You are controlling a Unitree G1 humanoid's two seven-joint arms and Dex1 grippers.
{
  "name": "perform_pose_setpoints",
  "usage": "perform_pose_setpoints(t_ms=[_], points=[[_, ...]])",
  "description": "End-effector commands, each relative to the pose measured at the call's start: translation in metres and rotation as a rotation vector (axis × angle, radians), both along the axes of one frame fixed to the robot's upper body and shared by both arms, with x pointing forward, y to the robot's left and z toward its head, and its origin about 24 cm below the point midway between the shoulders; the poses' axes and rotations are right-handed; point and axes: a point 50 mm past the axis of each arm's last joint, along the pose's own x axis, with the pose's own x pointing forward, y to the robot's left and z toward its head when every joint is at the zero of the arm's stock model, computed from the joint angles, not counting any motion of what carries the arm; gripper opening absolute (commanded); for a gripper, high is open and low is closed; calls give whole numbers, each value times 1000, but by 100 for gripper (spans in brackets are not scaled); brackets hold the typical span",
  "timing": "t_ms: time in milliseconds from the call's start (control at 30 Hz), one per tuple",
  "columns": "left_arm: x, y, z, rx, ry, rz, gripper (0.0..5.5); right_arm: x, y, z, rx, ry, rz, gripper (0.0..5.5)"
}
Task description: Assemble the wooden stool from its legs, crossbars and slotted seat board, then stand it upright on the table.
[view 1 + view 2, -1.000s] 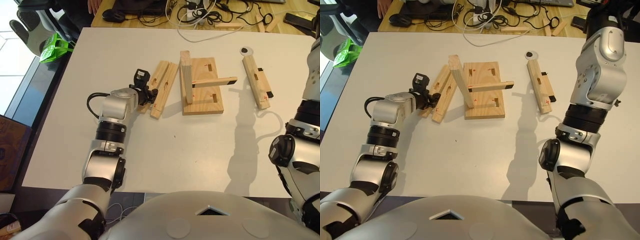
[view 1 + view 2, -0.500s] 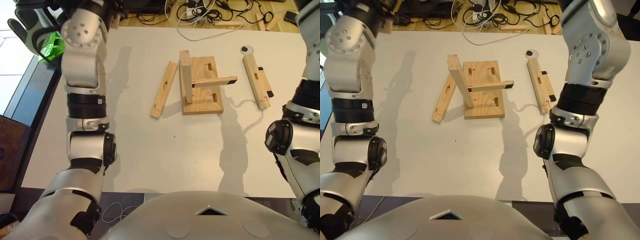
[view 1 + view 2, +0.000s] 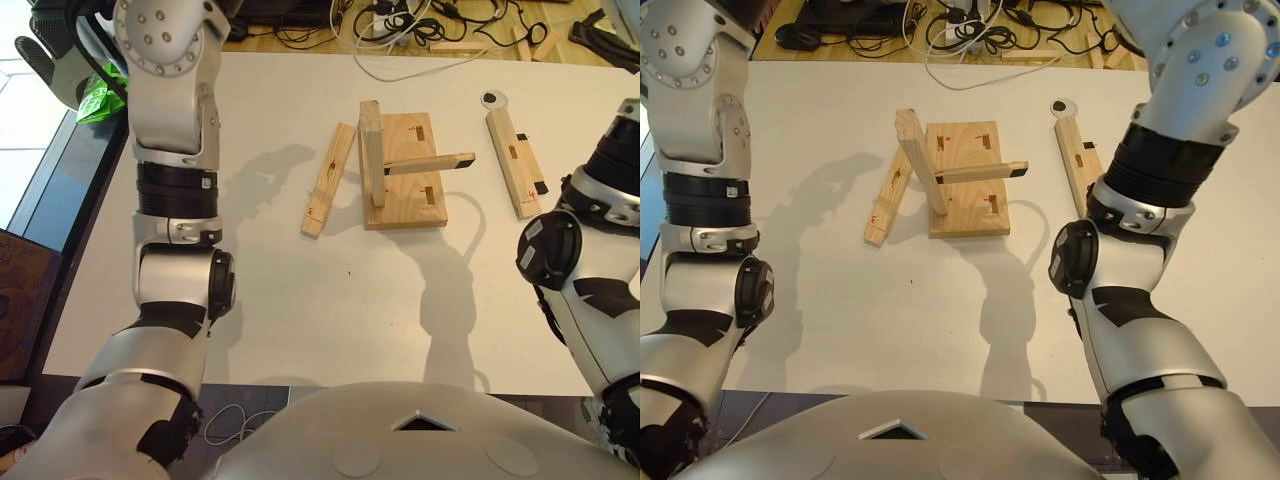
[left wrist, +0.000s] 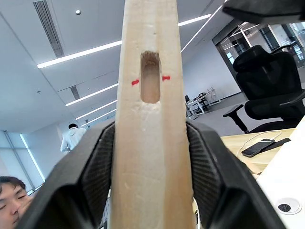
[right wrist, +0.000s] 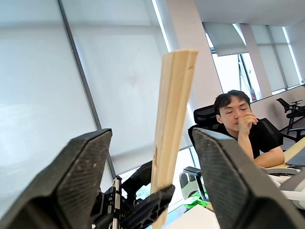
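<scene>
Wood first: the leg (image 4: 151, 143) is clamped tight between the pads of the left gripper (image 4: 152, 181), slot and red marks facing the wrist camera. The right gripper (image 5: 152, 143) is spread wide with nothing in it. That same leg pokes up just beyond its fingers, apart from them as far as I can tell.

My worry is the handover. If the right gripper closes off-centre, the leg could twist in the pads or drop from up there and knock the half-built part over.

Pose-wise, the left arm (image 3: 170, 110) and right arm (image 3: 1185, 120) are both raised high. So the seat board (image 3: 405, 205), with its upright leg (image 3: 371, 150) and crossbar (image 3: 430, 163), sits well below both grippers, with a spare leg (image 3: 327, 180) just beside it.
</scene>
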Motion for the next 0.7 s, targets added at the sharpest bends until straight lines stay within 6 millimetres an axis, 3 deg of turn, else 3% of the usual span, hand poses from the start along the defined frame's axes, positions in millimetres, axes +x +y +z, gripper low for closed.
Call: perform_pose_setpoints(t_ms=[33, 200, 367, 700], points=[[-9, -9, -1, 18, -18, -67, 207, 0, 12, 8, -1, -23, 37, 382], [-16, -16, -7, 27, -5, -120, 207, 6, 14, 9, 14, -10, 13, 441], [-19, -17, -20, 65, 21, -129, 207, 9, 10, 9, 48, 13, 18, 356], [-20, -17, -13, 70, -16, -114, 207, 1, 11, 10, 50, 8, 18, 187]])
